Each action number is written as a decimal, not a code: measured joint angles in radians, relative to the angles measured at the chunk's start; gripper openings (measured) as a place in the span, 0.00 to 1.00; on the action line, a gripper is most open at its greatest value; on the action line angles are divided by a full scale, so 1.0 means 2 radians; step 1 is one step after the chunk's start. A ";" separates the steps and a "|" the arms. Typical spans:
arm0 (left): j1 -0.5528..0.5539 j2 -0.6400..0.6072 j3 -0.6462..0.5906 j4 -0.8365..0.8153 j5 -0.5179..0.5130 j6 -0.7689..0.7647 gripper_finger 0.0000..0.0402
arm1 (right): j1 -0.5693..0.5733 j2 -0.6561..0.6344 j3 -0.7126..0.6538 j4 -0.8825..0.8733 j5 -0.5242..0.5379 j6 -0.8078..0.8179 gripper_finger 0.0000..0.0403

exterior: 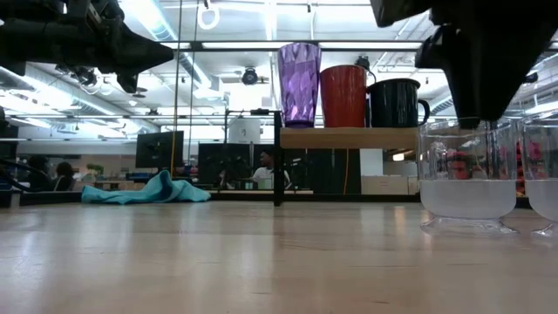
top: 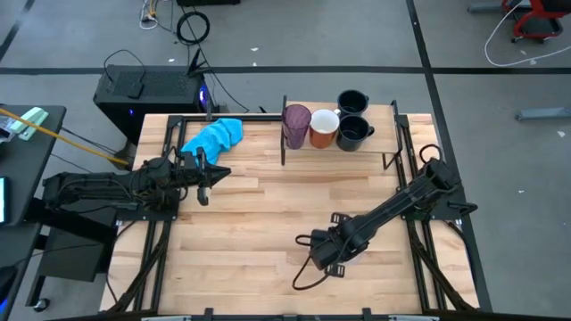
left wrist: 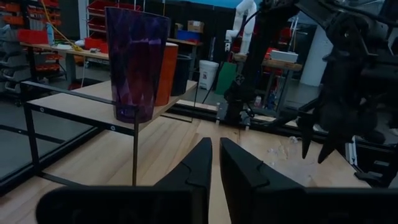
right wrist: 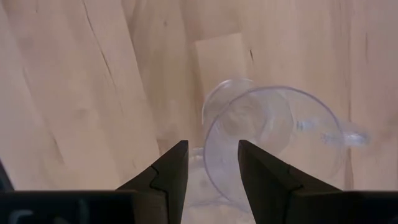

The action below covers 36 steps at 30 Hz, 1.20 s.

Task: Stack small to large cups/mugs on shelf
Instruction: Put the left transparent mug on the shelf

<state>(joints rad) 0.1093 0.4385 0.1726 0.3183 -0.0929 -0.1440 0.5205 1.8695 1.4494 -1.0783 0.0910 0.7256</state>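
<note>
Looking down past your right gripper (right wrist: pixel 208 168), you see its fingers parted astride the near rim of a small clear plastic cup (right wrist: pixel 277 143) standing on the light wood tabletop (right wrist: pixel 74 81) — not clamped. Farther off, your left gripper (left wrist: pixel 212 163) hangs nearly closed, empty. Beyond, the raised wooden shelf (top: pixel 379 143) bears the translucent purple tumbler (top: pixel 296 126), orange mug (top: pixel 323 127) and two dark navy handled mugs (top: pixel 353 118).

one purple tumbler (top: pixel 296 126), one orange mug (top: pixel 323 127), two navy mugs (top: pixel 353 131) (top: pixel 353 102), one shelf (top: pixel 384 127), one blue cloth (top: pixel 214 137), two clear cups (exterior: pixel 462 179) (exterior: pixel 542 179), one between the right jaws
</note>
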 joint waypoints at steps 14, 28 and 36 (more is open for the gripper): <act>0.000 0.000 0.000 -0.001 0.000 -0.001 0.07 | -0.004 0.031 -0.003 -0.001 0.003 -0.023 0.28; 0.000 0.000 0.000 -0.001 0.000 -0.001 0.08 | -0.029 0.029 -0.003 -0.003 0.003 -0.037 0.02; 0.000 0.000 0.000 -0.001 0.000 -0.001 0.08 | -0.055 -0.014 -0.003 -0.064 0.003 -0.033 0.01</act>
<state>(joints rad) 0.1093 0.4385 0.1730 0.3167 -0.0929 -0.1455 0.4096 1.8405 1.4437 -1.2061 0.0974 0.6594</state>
